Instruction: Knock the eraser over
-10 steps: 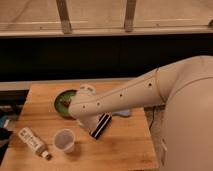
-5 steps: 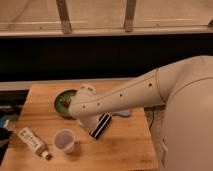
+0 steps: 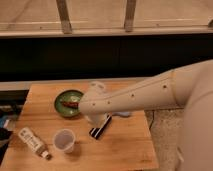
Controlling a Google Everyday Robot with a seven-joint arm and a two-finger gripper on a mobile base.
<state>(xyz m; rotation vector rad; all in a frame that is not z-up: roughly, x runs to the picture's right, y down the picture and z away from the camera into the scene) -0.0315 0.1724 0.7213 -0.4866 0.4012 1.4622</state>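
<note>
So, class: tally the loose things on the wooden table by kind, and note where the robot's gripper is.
Eraser: 1
Clear plastic cup: 1
Green bowl: 1
White bottle: 1
Red item in the bowl: 1
Blue item: 1
Total: 6
The gripper sits at the eraser's upper end, beside the bowl.

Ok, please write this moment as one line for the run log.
gripper: above eraser, right of cup | eraser: tilted on table | task: not confirmed

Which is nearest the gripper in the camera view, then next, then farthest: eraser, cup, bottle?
The gripper sits mid-table under the arm's end.
1. Eraser: right at the gripper, tilted, just to its lower right.
2. Cup: down-left of it, toward the front.
3. Bottle: far left, lying near the table's front corner.
</note>
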